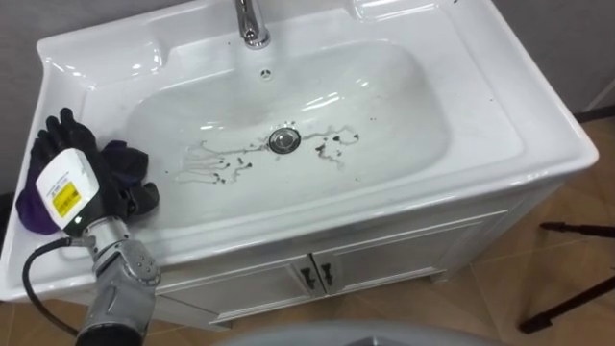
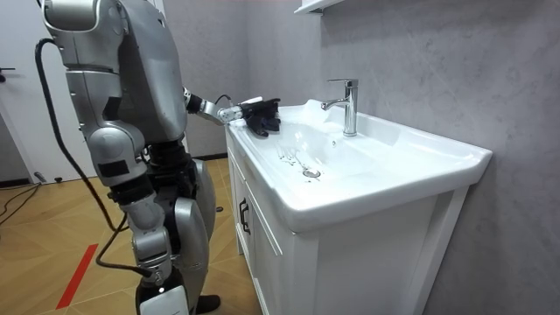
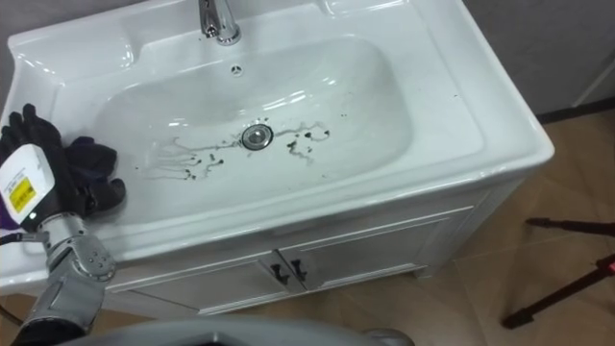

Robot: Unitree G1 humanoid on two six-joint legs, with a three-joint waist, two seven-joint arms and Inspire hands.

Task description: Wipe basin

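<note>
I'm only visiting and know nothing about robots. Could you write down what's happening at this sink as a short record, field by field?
Place: robot stands in front of a white basin set on a cabinet
Tap: tap at the middle of the back rim
Drain: drain in the middle of the bowl
Dirt: dark marks on both sides of the drain
Left hand: left hand on the basin's left rim, on a purple cloth; grip unclear
Progress: marks not yet wiped; cloth outside the bowl
</note>
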